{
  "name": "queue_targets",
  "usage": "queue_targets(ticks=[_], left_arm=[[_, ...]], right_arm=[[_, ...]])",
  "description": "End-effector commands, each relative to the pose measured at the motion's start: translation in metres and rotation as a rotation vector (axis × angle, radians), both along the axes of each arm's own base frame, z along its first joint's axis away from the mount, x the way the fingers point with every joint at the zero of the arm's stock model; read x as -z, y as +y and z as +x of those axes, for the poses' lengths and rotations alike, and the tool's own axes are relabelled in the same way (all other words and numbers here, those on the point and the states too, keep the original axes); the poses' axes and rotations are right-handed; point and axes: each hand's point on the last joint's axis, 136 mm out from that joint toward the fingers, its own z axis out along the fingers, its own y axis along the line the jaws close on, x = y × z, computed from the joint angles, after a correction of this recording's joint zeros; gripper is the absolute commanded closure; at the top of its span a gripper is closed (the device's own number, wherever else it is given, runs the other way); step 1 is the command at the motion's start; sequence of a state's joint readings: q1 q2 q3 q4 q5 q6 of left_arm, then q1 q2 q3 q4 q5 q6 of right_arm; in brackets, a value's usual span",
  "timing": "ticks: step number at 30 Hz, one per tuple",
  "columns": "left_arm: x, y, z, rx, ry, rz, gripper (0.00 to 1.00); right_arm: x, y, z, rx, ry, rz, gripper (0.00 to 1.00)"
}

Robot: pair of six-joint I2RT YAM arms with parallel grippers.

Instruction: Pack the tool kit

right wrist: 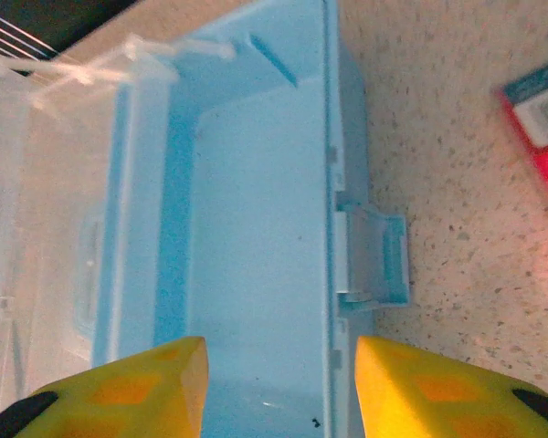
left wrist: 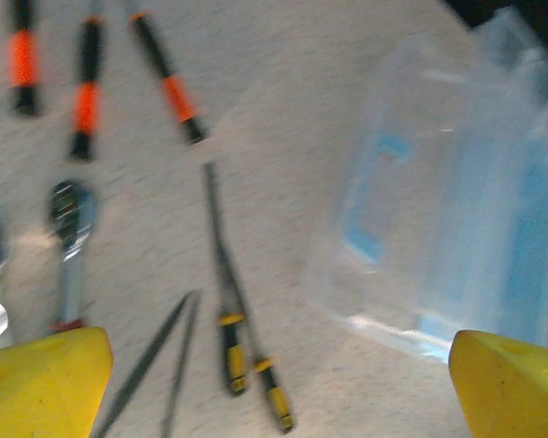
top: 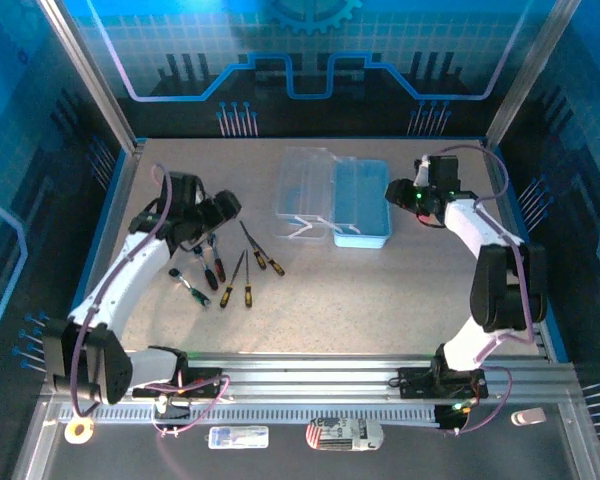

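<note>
Left gripper (left wrist: 276,351) jaws are wide apart; light, stiff, thin screwdrivers (left wrist: 230,351) lie between them, best pinched at the handle. Right gripper (right wrist: 279,351) jaws are apart above the box (right wrist: 178,182).

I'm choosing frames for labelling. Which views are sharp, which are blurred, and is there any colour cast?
Top external: evenly lit but blue-tinted, with the screwdrivers small yet distinct. Left wrist: motion-blurred throughout, with the ratchet and clear lid smeared. Right wrist: the sharpest, with the edges of the blue box crisp.
</note>
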State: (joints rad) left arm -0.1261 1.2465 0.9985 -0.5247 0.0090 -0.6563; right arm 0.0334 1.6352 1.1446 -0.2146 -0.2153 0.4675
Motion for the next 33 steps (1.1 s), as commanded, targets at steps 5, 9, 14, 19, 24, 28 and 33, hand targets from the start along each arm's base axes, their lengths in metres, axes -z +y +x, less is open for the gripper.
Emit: queue_targets(ticks=[5, 9, 14, 19, 24, 28, 33], left_arm=[[0.062, 0.047, -0.071, -0.228, 0.159, 0.084, 0.02], [0.079, 0.062, -0.090, -0.321, 0.195, 0.094, 0.09], [0.089, 0.076, -0.092, -0.366, 0.213, 0.117, 0.23], [0.102, 0.097, -0.098, -0.437, 0.275, 0.184, 0.34], [0.125, 0.110, -0.095, -0.471, 0.328, 0.127, 0.44], [0.134, 0.104, -0.080, -0.429, 0.351, 0.078, 0.50], [0.151, 0.103, -0.077, -0.421, 0.413, 0.072, 0.50]], right_arm=[[-0.044, 0.052, -0.050, -0.153, -0.195, -0.416, 0.70], [-0.043, 0.086, -0.074, -0.286, -0.224, -0.366, 0.79], [-0.030, 0.104, -0.088, -0.334, -0.213, -0.418, 0.85], [-0.020, 0.120, -0.097, -0.370, -0.202, -0.317, 0.85], [-0.009, 0.129, -0.101, -0.395, -0.184, -0.262, 0.84], [-0.008, 0.133, -0.103, -0.403, -0.190, -0.241, 0.84], [-0.010, 0.134, -0.103, -0.405, -0.196, -0.231, 0.84]])
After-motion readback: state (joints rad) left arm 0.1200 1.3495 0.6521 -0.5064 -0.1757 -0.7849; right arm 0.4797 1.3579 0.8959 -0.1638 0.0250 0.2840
